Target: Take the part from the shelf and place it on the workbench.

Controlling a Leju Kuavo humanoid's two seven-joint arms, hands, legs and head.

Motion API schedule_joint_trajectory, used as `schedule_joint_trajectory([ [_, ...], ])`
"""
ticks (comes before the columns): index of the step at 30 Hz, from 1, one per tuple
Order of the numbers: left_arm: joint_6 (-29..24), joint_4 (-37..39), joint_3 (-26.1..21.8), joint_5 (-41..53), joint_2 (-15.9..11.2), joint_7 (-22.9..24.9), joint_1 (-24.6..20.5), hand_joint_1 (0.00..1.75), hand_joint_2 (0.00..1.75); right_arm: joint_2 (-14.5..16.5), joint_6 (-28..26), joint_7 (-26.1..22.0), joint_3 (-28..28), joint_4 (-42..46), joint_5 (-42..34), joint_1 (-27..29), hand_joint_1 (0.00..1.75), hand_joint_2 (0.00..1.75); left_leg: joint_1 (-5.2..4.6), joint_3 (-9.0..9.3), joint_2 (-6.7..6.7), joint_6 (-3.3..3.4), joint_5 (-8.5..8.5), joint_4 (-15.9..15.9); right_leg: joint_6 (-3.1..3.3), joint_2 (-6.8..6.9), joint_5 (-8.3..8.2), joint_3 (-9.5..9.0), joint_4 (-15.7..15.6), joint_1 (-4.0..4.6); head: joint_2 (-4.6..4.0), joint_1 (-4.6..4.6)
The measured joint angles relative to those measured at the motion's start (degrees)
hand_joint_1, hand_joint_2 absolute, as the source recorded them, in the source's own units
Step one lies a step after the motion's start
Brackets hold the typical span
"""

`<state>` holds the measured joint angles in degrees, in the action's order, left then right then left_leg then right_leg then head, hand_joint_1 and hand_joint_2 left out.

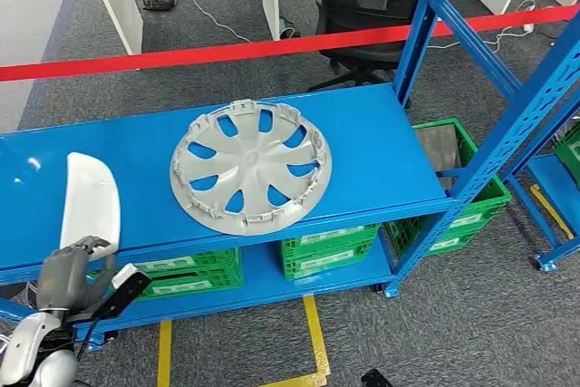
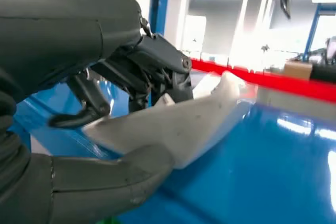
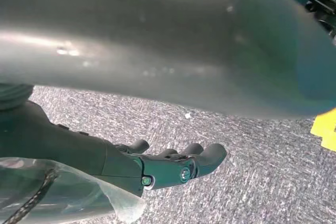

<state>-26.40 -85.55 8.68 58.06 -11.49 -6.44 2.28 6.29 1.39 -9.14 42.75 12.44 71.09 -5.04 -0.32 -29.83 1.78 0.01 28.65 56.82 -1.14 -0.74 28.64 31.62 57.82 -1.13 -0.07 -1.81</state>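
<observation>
The part (image 1: pixel 91 198) is a white, smooth plastic shell, glossy, with rounded corners and a gentle curve across its face, wider at the near end than at the far one. It lies on the blue shelf (image 1: pixel 383 147), well to the left of the hubcap (image 1: pixel 250 168), close to the shelf's front edge. Its long axis runs from the front edge back toward the rear of the shelf, tilted only slightly, so the narrower end points away from the robot. In the left wrist view the part (image 2: pixel 186 124) shows as a thin curved sheet with its near edge lifted a little off the blue surface.

The left hand (image 1: pixel 68 274) is at that near edge, clamped on the part: the thumb (image 2: pixel 118 174) sits under the lip and the dark fingers (image 2: pixel 158 66) press down on top.

The hubcap is silver-grey, round, with spokes and clips around its rim, lying flat on the middle of the shelf. Green crates (image 1: pixel 328 249) sit on the tier below it. A red tape (image 1: pixel 226 50) stretches across behind the shelf.

The right hand (image 3: pixel 158 166) hangs over grey carpet, its fingers loosely extended and apart, holding nothing.
</observation>
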Motion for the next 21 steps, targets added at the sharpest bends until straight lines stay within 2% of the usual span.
schedule_joint_trajectory([
  [6, -5.64, -4.69, -0.09, 6.68, 0.16, -0.51, 0.09, 1.75, 1.75, 0.00, -0.10, 0.06, -0.03, 0.00, -0.37, -0.05, 0.00, 0.00, 0.00, -0.01, 0.00, 0.01, -0.01, 0.00, 0.00, 0.00, 0.00, 0.01, 0.00, 0.00, 0.00, 0.00],
  [11, -8.12, -7.37, 1.07, 12.99, 0.19, 0.31, -0.11, 1.75, 1.75, 0.02, -0.14, 0.13, -0.18, 0.00, -0.46, -0.08, 0.00, 0.00, -0.01, -0.01, 0.00, 0.01, -0.01, 0.00, 0.00, 0.00, 0.00, 0.01, -0.01, 0.00, 0.00, 0.00],
  [21, -13.02, -11.46, 6.23, 26.13, -1.39, 5.54, -1.69, 1.75, 1.75, 0.02, -0.57, 0.07, -0.53, 0.00, -0.93, -0.11, 0.00, 0.00, -0.01, -0.01, 0.00, 0.01, -0.01, 0.01, 0.00, 0.00, 0.00, 0.02, 0.00, 0.00, 0.00, 0.00],
])
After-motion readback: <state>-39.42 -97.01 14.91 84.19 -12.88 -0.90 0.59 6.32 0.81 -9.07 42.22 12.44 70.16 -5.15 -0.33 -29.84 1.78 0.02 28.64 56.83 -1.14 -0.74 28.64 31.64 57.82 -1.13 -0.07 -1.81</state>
